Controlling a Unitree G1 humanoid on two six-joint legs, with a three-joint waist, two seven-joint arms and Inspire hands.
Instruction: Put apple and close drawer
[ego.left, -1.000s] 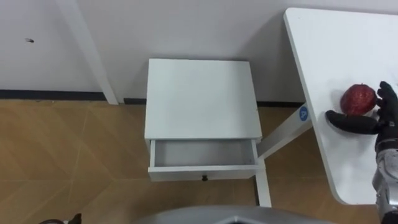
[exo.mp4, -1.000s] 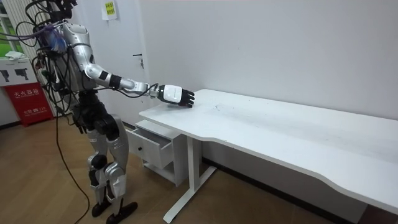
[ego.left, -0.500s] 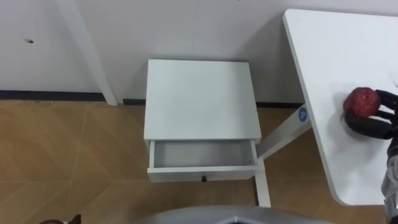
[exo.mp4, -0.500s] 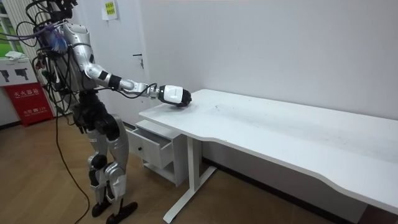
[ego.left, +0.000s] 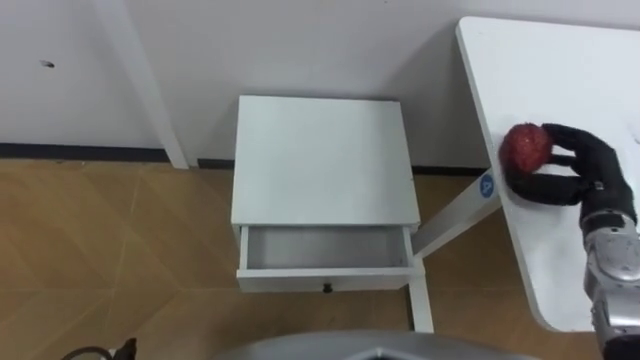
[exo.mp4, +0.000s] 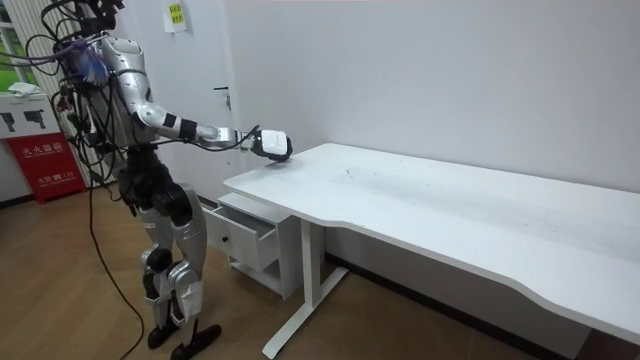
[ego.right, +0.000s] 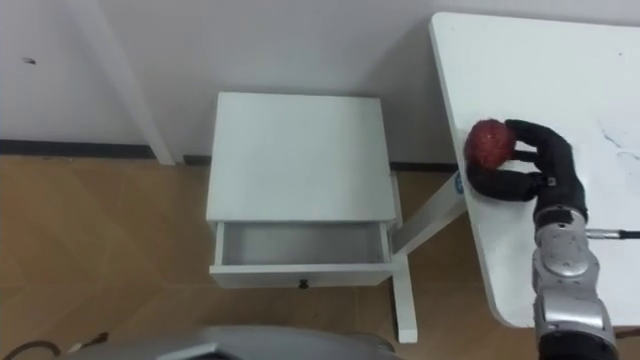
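Gripping the apple (ego.left: 525, 147), the right robot hand (ego.left: 588, 168) has thumb and fingers curled round it at the left edge of the white table (ego.left: 560, 60). Just beside the table, a small white cabinet (ego.left: 325, 160) stands with its drawer (ego.left: 325, 250) pulled open.

White wall (ego.left: 300, 40), wood floor (ego.left: 100, 250), one white table (ego.left: 560, 70).
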